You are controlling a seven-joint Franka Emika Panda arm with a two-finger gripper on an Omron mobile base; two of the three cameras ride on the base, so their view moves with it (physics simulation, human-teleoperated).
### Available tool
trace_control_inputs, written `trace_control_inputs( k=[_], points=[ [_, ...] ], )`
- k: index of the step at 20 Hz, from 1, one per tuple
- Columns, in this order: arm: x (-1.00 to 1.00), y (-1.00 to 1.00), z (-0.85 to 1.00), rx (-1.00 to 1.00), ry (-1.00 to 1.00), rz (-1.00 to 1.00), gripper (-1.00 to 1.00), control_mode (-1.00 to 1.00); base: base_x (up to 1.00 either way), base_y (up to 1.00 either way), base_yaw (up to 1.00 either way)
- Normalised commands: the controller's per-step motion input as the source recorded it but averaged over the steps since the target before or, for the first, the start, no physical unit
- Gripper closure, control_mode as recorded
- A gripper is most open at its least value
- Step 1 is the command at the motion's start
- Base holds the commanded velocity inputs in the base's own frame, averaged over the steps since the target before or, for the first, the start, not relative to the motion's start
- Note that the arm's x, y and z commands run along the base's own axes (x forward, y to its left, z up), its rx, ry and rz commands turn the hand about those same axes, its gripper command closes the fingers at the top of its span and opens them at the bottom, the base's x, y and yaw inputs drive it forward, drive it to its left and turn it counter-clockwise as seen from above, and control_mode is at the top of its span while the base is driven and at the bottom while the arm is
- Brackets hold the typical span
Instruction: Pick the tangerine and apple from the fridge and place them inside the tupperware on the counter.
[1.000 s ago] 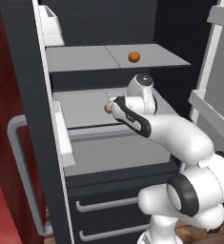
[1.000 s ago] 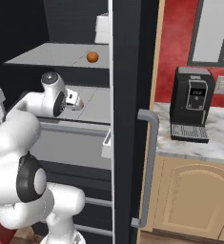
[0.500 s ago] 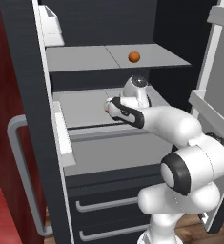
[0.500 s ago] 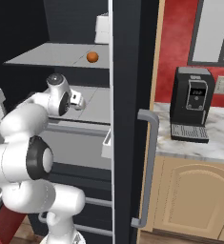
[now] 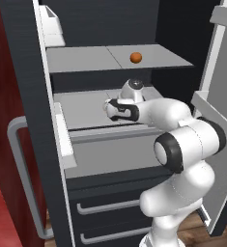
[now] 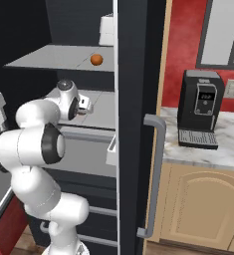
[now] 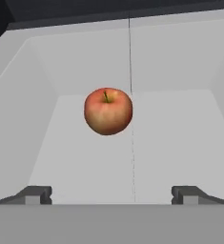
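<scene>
Nearest the hand camera, the claw sits wide open, both tips spread well apart and holding nothing, touching nothing. Apple is dead ahead of it, centred between the tips but beyond them, resting stem-up on the fridge's middle shelf. Looks like a pre-grasp line-up: the wide gap gives clearance to straddle the fruit once the hand advances.

Seen from the base cameras, the arm reaches into the fridge at middle-shelf level, wrist tilted steeply down so the fingers come from above towards the shelf under the one above. The apple itself is hidden behind the hand there.

Above the apple's shelf, the tangerine rests untouched on the upper shelf, toward its right part and well clear of the arm. So neither fruit is picked yet; apple goes first by the look of it.

Right of the fridge, past its door edge, the worktop carries a black coffee machine. Can't spot the tupperware from these angles.

Risk as I judge it: round fruit on a smooth shelf could roll if one finger touches first.
</scene>
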Motion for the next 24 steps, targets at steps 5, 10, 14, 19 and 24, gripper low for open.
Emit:
trace_control_inputs(
  k=[5,10,14,19,24],
  points=[
    [0.5,0.1,-0.18,0.0,0.0,0.0,-1.0,-1.0,0.0,0.0,0.0],
    [0.48,0.13,-0.2,0.0,0.0,0.0,-1.0,-1.0,0.0,0.0,0.0],
    [0.48,0.11,-0.19,0.0,0.0,0.0,-1.0,-1.0,0.0,0.0,0.0],
    [0.46,0.12,-0.2,0.0,0.0,0.0,-1.0,-1.0,0.0,0.0,0.0],
    [0.19,0.02,-0.24,0.0,0.0,-0.04,-1.0,-1.0,0.0,0.0,0.0]
  ],
)
